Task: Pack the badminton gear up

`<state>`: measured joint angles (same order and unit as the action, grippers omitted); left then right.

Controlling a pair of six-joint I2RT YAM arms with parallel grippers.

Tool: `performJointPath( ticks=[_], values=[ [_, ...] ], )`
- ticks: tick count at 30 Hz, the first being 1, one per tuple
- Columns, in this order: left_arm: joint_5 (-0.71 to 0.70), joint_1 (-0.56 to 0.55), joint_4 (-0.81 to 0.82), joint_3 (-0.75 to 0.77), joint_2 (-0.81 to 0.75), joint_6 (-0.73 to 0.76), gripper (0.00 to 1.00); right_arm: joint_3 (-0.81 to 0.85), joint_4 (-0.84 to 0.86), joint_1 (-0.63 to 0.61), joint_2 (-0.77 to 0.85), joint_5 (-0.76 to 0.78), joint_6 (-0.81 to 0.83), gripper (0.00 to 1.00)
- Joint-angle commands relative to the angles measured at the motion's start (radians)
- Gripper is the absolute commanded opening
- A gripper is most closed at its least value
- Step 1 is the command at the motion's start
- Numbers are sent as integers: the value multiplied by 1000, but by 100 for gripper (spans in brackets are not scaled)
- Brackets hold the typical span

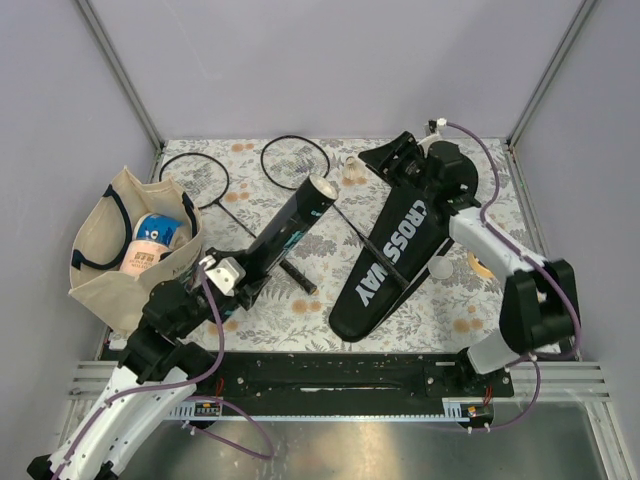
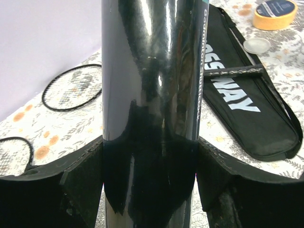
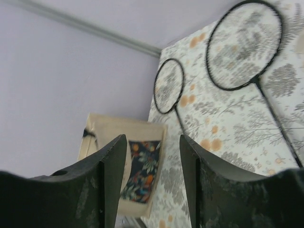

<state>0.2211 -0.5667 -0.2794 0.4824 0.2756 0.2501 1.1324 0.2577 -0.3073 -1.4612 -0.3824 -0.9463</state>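
My left gripper [image 1: 243, 272] is shut on the long black tube [image 1: 290, 225], which slants up from the table with its open end toward the back. In the left wrist view the tube [image 2: 152, 85] fills the space between my fingers [image 2: 78, 178]. The black "CROSSWAY" cover [image 1: 390, 255] lies right of centre. My right gripper [image 1: 392, 158] is open and empty above the cover's far end. Two black racquets [image 1: 193, 180] [image 1: 295, 162] lie at the back, also in the right wrist view [image 3: 244, 45] [image 3: 168, 85]. A white shuttlecock [image 1: 350, 172] sits between racquet and cover.
The beige tote bag [image 1: 130, 250] stands at the left edge. A round white lid [image 1: 440, 267] and a tape roll [image 1: 480, 263] lie right of the cover, also in the left wrist view [image 2: 256, 45] [image 2: 275, 13]. One racquet's handle [image 2: 232, 71] rests across the cover.
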Motion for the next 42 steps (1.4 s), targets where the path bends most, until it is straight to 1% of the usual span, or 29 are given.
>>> performJointPath(
  ticks=[1,5,10,13,18,26,33,34,35,37,42],
  values=[
    [-94,1,126,-5,-41,-18,23,30,178,4,-149,238,-138,57],
    [-106,1,132,-13,-47,-26,25,121,154,2,-325,306,-180,58],
    [-108,2,137,-11,-44,-25,25,251,120,2,-526,326,-270,59],
    [-103,1,138,-13,-44,-26,25,340,83,4,-632,336,-305,59],
    [-94,1,138,-18,-42,-26,26,467,75,4,-775,361,-376,60],
    [-108,1,140,-19,-36,-20,26,638,6,4,-922,372,-411,60],
    [-109,1,141,-16,-19,-12,26,676,-23,4,-979,418,-439,60],
    [-108,1,140,-16,-18,-11,26,684,-21,4,-991,419,-439,59],
    [-109,2,141,-16,-16,-9,26,693,-18,2,-1001,419,-440,56],
    [-114,1,141,-18,-15,-8,26,711,-8,4,-1016,418,-437,45],
    [-115,2,137,-18,-13,-6,26,722,9,4,-1013,409,-385,26]
  ],
)
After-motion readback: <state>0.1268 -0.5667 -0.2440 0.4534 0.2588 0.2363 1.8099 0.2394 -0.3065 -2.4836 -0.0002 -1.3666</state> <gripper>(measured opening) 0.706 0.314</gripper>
